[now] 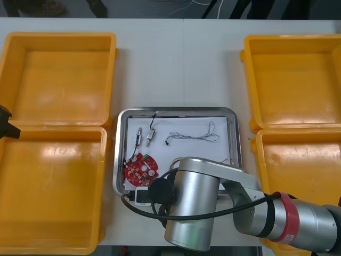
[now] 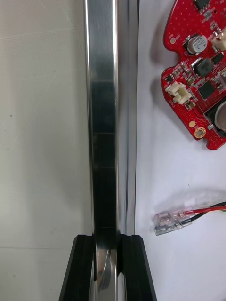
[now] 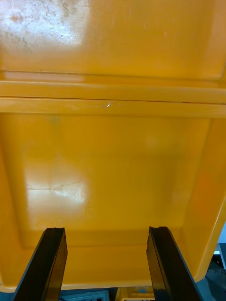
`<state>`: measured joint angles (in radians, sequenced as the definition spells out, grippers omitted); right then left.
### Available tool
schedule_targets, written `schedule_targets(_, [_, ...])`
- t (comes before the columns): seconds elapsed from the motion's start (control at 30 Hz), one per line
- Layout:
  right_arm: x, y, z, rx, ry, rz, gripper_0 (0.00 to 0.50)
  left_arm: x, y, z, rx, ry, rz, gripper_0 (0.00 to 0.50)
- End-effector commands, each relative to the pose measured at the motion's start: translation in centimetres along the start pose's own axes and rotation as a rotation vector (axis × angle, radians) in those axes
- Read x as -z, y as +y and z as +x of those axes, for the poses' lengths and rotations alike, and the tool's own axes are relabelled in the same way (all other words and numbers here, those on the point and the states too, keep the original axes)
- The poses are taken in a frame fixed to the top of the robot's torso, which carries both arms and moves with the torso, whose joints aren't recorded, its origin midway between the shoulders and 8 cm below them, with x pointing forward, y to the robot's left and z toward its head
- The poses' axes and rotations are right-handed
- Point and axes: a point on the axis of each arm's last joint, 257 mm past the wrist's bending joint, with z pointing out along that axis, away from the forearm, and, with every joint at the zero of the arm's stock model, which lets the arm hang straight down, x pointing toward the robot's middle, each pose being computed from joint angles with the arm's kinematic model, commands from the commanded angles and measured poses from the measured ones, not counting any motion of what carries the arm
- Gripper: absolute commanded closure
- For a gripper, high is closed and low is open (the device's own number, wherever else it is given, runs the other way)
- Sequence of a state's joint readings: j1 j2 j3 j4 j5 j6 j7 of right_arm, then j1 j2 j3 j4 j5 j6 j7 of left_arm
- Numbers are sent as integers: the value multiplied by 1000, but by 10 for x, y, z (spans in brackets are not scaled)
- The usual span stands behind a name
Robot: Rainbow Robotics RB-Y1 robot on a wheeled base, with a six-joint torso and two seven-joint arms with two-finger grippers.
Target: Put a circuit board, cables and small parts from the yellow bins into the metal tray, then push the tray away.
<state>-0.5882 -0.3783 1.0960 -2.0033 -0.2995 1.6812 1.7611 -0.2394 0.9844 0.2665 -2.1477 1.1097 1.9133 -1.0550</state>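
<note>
Metal tray [image 2: 101, 117] rim is pinched by right fingers [image 2: 80, 268], hidden overhead by that arm [image 1: 197, 208]; left fingers [image 3: 47, 263] spread over yellow bin [image 3: 113, 164].

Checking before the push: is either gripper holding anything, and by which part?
The right gripper is shut on the metal tray, pinching its near rim by the circuit board. The left gripper, open over a yellow bin, holds nothing.

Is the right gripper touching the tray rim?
Touching. Right wrist view: the right gripper has fingers pressed on both sides of the tray rim. The left gripper hangs over a bin.
</note>
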Motion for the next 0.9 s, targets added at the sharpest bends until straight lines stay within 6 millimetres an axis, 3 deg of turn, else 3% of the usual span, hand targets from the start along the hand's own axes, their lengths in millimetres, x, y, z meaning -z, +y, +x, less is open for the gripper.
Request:
schedule_targets(0.03, [9, 12, -14, 16, -37, -3, 451, 15, 14, -2, 7, -24, -45, 0])
schedule_targets(0.37, [5, -9, -10, 42, -54, 64, 500, 15, 14, -2, 7, -24, -45, 0])
schedule_targets(0.9, [5, -53, 2, 106, -65, 184, 500, 15, 14, -2, 7, -24, -45, 0])
